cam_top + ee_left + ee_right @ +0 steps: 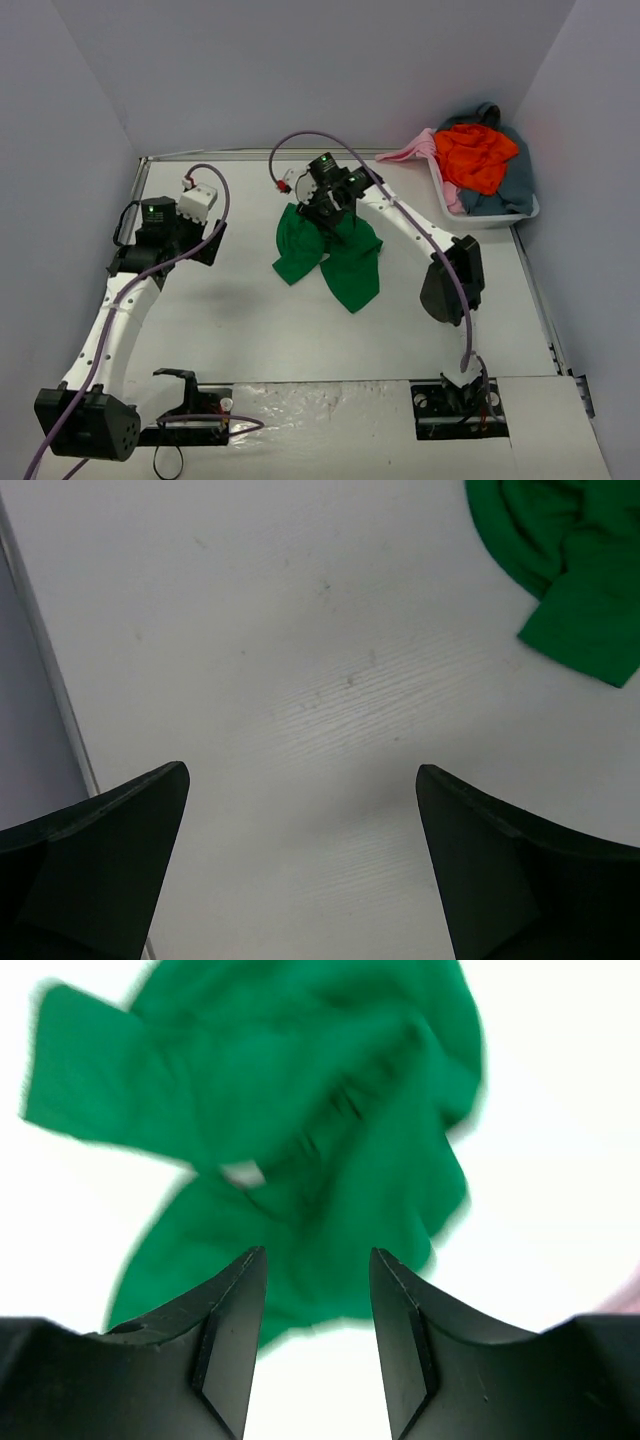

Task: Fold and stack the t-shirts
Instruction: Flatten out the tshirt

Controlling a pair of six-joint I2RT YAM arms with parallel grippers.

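A bright green t-shirt (335, 262) lies crumpled on the white table, just beyond its middle. My right gripper (330, 207) hovers over the shirt's far part. In the right wrist view its jaws (318, 1252) stand apart with nothing between them, and the green t-shirt (300, 1090) spreads out blurred beneath. My left gripper (210, 243) is at the left side, wide open (302, 768) over bare table. A sleeve of the green t-shirt (575, 580) shows at the top right of the left wrist view. An orange-red t-shirt (475, 155), a pale pink one (410, 150) and a grey-blue one (515, 185) are piled in the tub.
The white plastic tub (490, 221) stands at the far right corner against the wall. Grey walls enclose the table on the left, back and right. The table's left edge (50, 680) runs close beside my left gripper.
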